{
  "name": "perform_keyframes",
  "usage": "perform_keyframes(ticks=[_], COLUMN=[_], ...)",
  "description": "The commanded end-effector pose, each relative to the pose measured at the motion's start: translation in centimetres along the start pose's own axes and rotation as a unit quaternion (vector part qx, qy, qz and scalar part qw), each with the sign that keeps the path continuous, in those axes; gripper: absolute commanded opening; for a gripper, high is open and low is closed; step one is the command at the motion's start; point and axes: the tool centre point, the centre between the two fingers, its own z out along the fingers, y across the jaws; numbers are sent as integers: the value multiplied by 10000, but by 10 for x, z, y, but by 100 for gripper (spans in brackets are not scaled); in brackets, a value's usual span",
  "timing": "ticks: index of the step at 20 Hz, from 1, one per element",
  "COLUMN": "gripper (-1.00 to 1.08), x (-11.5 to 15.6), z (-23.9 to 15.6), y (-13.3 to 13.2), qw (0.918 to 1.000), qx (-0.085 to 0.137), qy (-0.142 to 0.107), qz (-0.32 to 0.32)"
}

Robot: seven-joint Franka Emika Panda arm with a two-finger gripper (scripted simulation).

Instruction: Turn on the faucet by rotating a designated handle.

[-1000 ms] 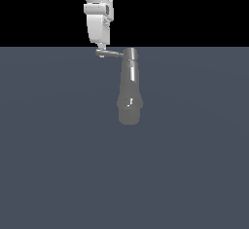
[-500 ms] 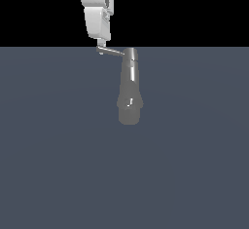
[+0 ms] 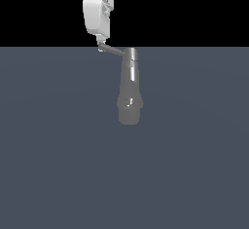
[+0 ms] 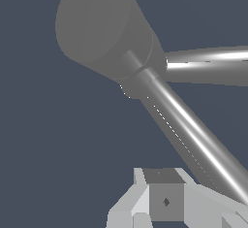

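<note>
- The shiny grey metal faucet [image 3: 129, 89] lies on the dark surface [image 3: 58, 164]; its thin grey rod handle [image 3: 113, 50] juts toward the exterior view's left
- My white jaws [image 3: 100, 46] touch the rod's tip; clenched or released, I cannot tell
- Stiff, slick metal: push near the tip

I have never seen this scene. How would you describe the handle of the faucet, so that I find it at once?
Start at the shiny grey faucet standing on the dark grey floor in the exterior view. Go to its narrow end, where a thin rod sticks out toward the exterior view's left: that is the handle. It is far slimmer than the thick tapered body, and its outer tip meets the white gripper.
</note>
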Motion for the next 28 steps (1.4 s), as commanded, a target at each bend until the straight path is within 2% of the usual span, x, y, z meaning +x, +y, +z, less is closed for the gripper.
perform_keyframes(ticks=[1,20,22,28], gripper=[-100,-100,-100,-100], x=[7,52,45,89], z=[-1,-21,-20,-21], y=[7,61,57,59], qw=[10000,10000,10000,10000], qx=[-27,-76,-52,-64], qy=[6,6,1,3], qz=[11,-19,-58,-41])
